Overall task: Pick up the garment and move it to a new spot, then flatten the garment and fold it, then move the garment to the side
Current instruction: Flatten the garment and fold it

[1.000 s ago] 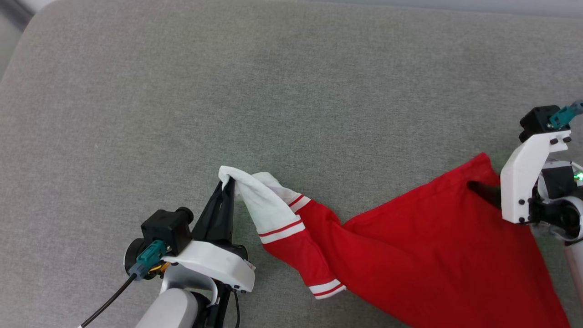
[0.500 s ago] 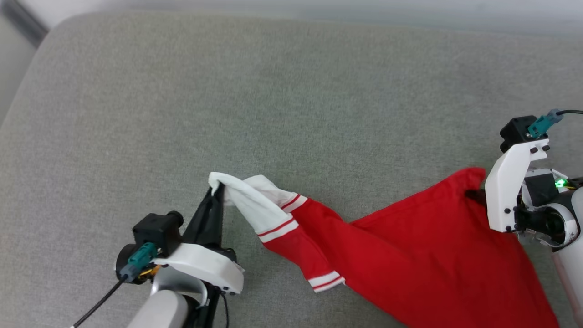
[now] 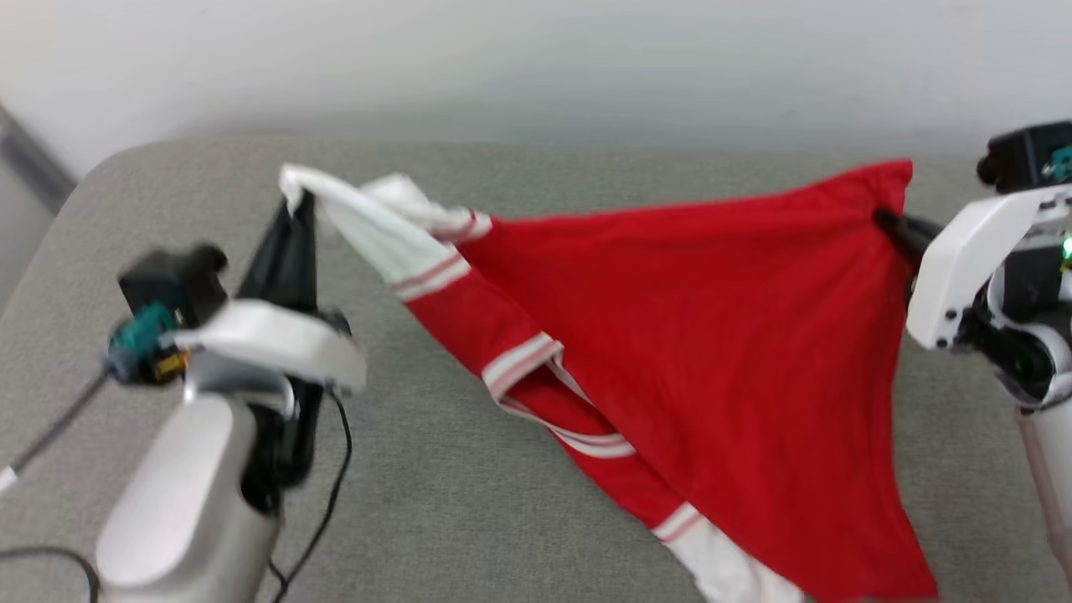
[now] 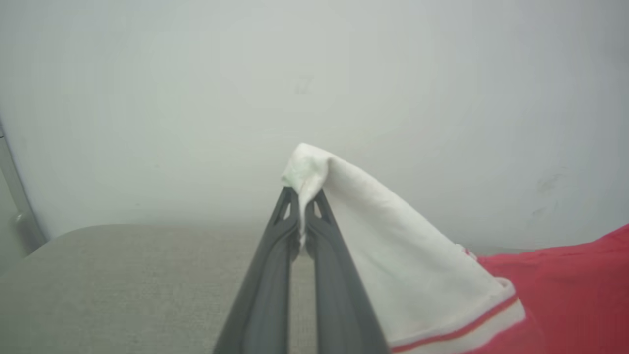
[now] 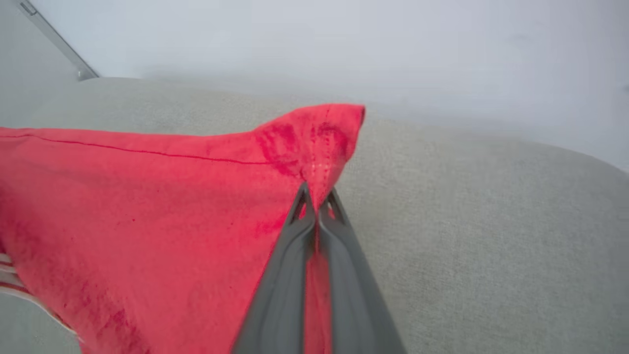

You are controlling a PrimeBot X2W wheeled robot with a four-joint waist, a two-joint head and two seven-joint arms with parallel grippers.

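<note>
Nearest us, the garment (image 3: 712,352) trails its lower white sleeve (image 3: 724,578) toward the grey cushion (image 3: 435,502). The head view is blurred, so we cannot tell whether that sleeve rests on the cushion or just clears it.

Further up, the red body hangs as a slack sheet between the two arms, off the cushion for most of its span.
- Left gripper (image 4: 300,196): fingers pressed together on the tip of the other white sleeve.
- Right gripper (image 5: 317,194): fingers pinched tight on a red hem corner.

Behind both is the pale wall (image 3: 502,59).

Handling, in our judgement: a light, limp knit that sags under its own weight and holds no shape. Outer-corner grips suit spreading, but such thin pinches may slip if we pull hard. For flattening we would favour the hem corners or shoulders over a sleeve tip.
</note>
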